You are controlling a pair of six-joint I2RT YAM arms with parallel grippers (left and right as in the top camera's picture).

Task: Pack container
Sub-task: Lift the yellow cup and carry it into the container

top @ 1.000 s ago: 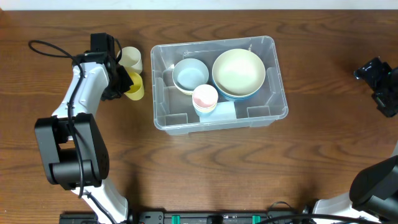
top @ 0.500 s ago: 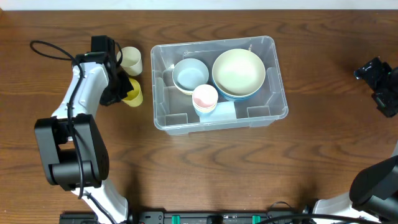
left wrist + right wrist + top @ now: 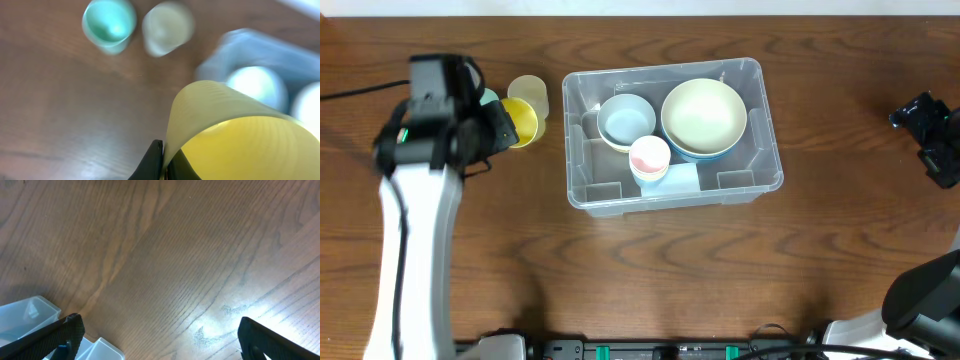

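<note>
Farthest left of the clear rectangular plastic container (image 3: 670,197), a teal plastic cup (image 3: 109,22) stands on the wooden table (image 3: 620,280), half hidden under the left arm in the overhead view. The left gripper (image 3: 164,159) is pinched shut on the wall of a yellow ribbed plastic cup (image 3: 235,140), which looks held clear of the table, just left of the container's left end. A pale cream cup (image 3: 528,92) stands near that same end, beside the teal one.

The container sits mid-table with its long axis running left to right, so it lies to the right of the laden fingers, and the left arm is much the nearer. Inside it, from the left, are a light blue bowl (image 3: 626,120) nested in a cream one, a pink cup (image 3: 649,158) towards the front wall, and a large cream bowl (image 3: 704,118) resting in a blue one.

The carry probably has to clear the left rim. The bare floor along the front wall looks the freest spot.

Well to the right of the container, the right gripper (image 3: 161,335) hangs spread wide over bare wood, gripping nothing.
</note>
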